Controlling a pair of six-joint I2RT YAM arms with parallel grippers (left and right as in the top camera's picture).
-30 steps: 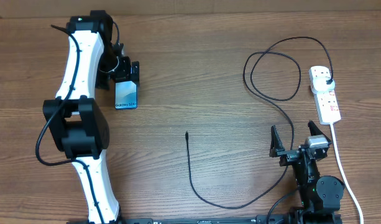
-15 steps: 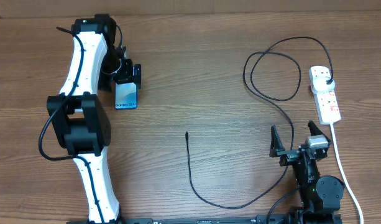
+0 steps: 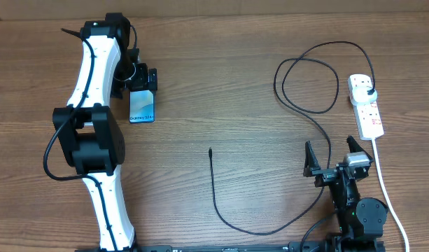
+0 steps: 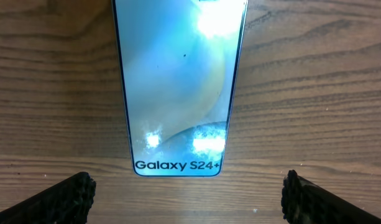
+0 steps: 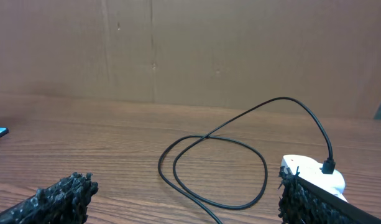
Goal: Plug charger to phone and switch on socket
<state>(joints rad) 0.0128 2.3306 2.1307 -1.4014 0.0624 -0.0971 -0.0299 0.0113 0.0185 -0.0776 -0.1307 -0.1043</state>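
Observation:
The phone (image 3: pixel 142 106) lies flat at the far left, screen lit blue; its "Galaxy S24+" end fills the left wrist view (image 4: pixel 178 87). My left gripper (image 3: pixel 141 78) hovers open above the phone, the fingertips (image 4: pixel 187 196) wide apart and empty. The black charger cable (image 3: pixel 221 203) runs from its free tip (image 3: pixel 210 150) at mid-table, loops at the right, and its plug (image 3: pixel 369 93) sits in the white socket strip (image 3: pixel 365 106). My right gripper (image 3: pixel 334 155) is open and empty near the front right, and the cable loop (image 5: pixel 212 171) and socket (image 5: pixel 311 171) lie ahead of it.
The socket's thick white cord (image 3: pixel 386 189) runs down the right side past my right arm's base (image 3: pixel 357 213). My left arm (image 3: pixel 95 126) stretches along the left side. A brown wall (image 5: pixel 190 50) stands behind the table.
My left arm shifted slightly over the phone's far end. The phone, cable, socket and right arm have not moved.

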